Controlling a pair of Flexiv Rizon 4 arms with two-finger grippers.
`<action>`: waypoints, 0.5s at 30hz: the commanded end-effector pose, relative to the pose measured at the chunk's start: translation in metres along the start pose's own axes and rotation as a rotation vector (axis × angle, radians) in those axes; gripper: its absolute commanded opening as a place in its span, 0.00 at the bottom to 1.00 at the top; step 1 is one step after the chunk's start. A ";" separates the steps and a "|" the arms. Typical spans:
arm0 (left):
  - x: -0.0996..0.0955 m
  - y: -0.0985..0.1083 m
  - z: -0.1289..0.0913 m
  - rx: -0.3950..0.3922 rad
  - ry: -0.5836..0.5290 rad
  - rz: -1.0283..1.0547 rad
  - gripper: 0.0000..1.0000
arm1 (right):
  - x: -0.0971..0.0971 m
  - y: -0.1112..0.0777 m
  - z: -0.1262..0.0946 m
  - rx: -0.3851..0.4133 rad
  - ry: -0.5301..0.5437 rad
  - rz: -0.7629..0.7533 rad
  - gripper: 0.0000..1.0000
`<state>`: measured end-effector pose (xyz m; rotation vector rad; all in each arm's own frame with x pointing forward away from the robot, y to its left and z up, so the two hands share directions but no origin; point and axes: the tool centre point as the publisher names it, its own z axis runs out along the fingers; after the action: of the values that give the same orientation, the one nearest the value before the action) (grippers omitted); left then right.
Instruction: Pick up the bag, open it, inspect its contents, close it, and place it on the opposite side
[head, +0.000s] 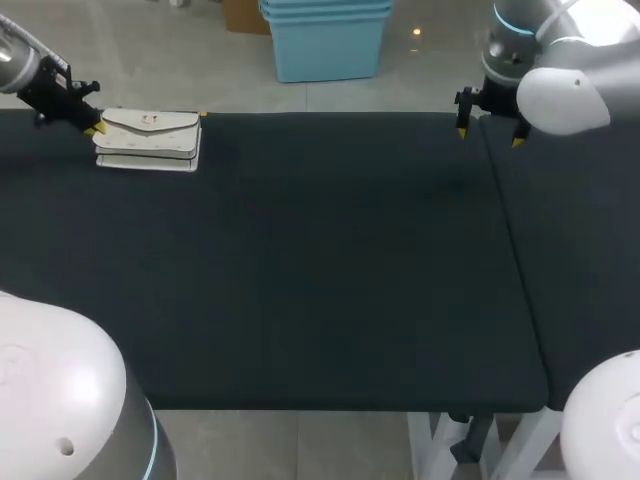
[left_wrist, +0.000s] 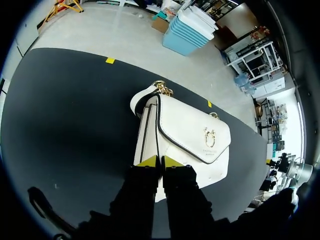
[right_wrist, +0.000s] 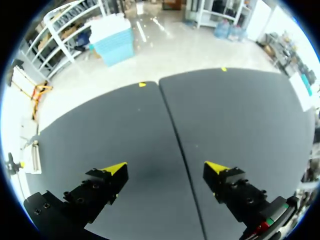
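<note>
Black cloth-topped table (head: 300, 280) fills the head view. A white flap handbag with gold clasp (head: 150, 140) lies flat near its far left edge, with the left gripper (head: 95, 128) at its outer end. The right gripper (head: 490, 135) hangs over the far right.

Left wrist view: the left gripper (left_wrist: 161, 161) has its fingers closed together, tips against the handbag's (left_wrist: 190, 135) near end.

Right wrist view: the right gripper (right_wrist: 165, 167) is spread wide above the table (right_wrist: 150, 125), holding nothing.

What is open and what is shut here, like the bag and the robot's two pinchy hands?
white handbag: flap closed, resting on the table.
left gripper: shut, yellow tips together against the handbag's end.
right gripper: open, holding nothing, far from the handbag.
</note>
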<state>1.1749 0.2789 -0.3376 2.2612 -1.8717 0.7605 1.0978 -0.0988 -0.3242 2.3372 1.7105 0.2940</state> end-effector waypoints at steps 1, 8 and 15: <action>-0.013 -0.025 0.007 -0.128 -0.015 -0.001 0.00 | 0.001 0.000 -0.001 -0.001 -0.003 0.000 1.00; -0.024 -0.032 0.007 -0.152 -0.023 0.002 0.00 | 0.001 0.000 -0.001 -0.001 -0.003 0.000 1.00; -0.031 -0.039 0.004 -0.167 -0.015 0.001 0.00 | 0.001 0.000 -0.001 -0.001 -0.003 0.000 1.00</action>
<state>1.2006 0.3077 -0.3432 2.2572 -1.8827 0.6962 1.0974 -0.0989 -0.3241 2.3363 1.7104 0.2965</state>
